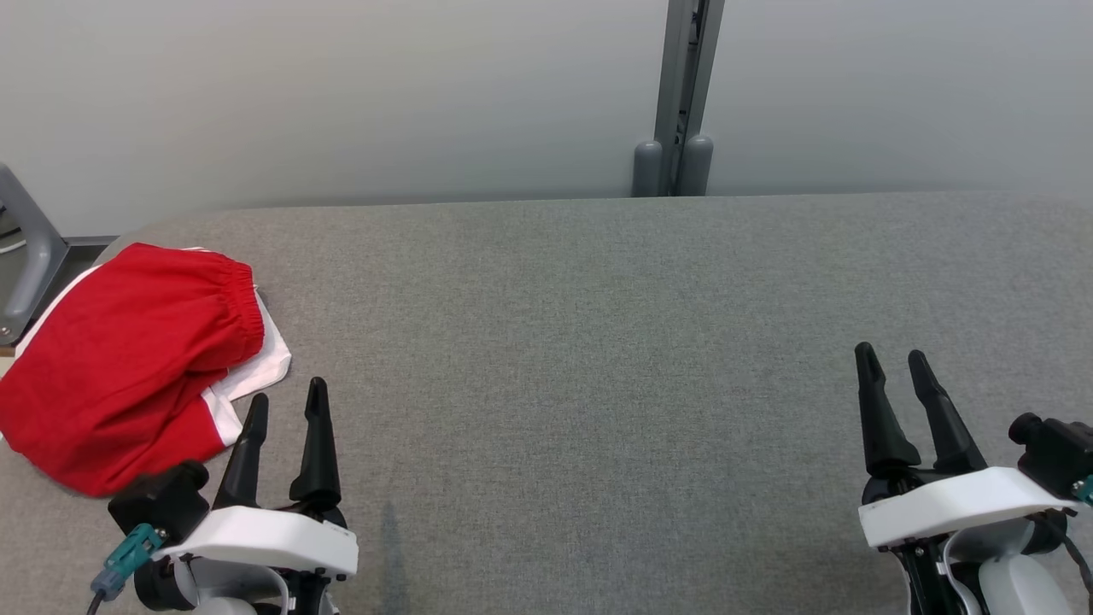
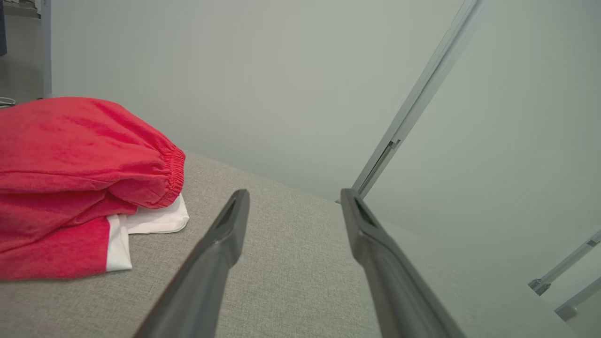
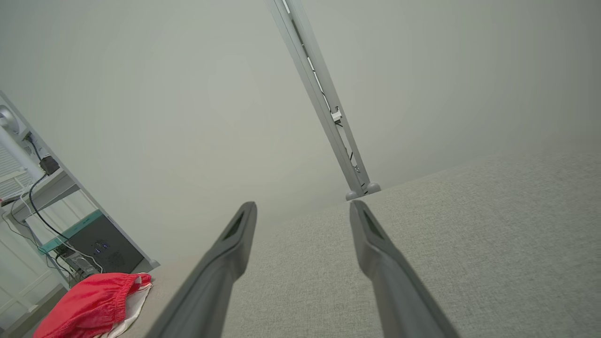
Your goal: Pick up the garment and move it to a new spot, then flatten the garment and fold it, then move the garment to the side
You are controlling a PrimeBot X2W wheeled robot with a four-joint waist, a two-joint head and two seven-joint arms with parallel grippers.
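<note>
Scene: a grey fabric tabletop in front of a plain pale wall, seen from the robot's head.
Garment: a red garment with white trim and a gathered elastic band lies in a loose heap at the tabletop's left edge, toward the far left corner. It may reach slightly over that edge; the angle makes this hard to judge.
Left gripper: the left gripper sits by the near edge on the left side. Its two dark fingers are spread apart with nothing between them. The tips are just beside the garment's white hem and not touching it.
Right gripper: the right gripper sits toward the near right corner, fingers parted and empty, well apart from the garment.
Post: a grey metal post stands against the wall behind the middle of the far edge.
Left wrist view adds: a close side look at the garment. Red layers are stacked over a white layer, and the elastic band faces the fingers. Bare grey fabric shows between the fingers.
Right wrist view adds: the garment looks small and distant, low at the left. Past the tabletop's left edge, a dark computer box with cables sits under a desk.
Head view adds: both grippers together, and a grey metal frame past the left edge.
</note>
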